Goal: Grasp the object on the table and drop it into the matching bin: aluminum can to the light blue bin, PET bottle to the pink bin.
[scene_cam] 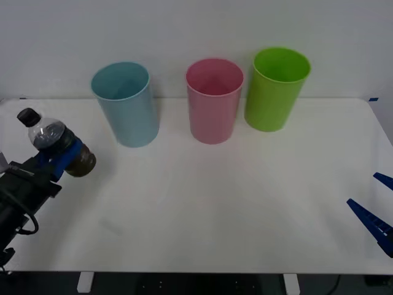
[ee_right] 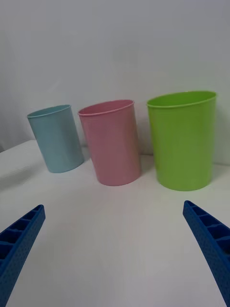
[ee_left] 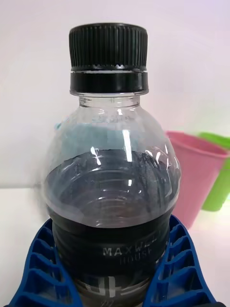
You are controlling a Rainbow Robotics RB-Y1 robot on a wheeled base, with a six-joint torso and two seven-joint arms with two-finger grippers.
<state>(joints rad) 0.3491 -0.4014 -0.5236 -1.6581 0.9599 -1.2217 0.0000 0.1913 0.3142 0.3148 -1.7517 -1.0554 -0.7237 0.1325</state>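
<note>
The PET bottle (scene_cam: 54,140), clear with a black cap and a dark lower body, hangs tilted above the table's (scene_cam: 202,215) far left side, and my left gripper (scene_cam: 61,157) is shut on it. Up close, the bottle (ee_left: 112,192) sits between the blue ribbed fingers (ee_left: 40,268). The light blue bin (scene_cam: 126,103) stands to the bottle's right at the back, with the pink bin (scene_cam: 214,99) beyond it. My right gripper (scene_cam: 379,206) rests open at the table's right edge, with all three bins, the lime green bin, the pink bin (ee_right: 111,141) and the light blue bin (ee_right: 55,138), in front of it.
A lime green bin (scene_cam: 276,88) stands right of the pink one at the back. A white wall rises behind the three bins. The table's middle and front are bare white surface.
</note>
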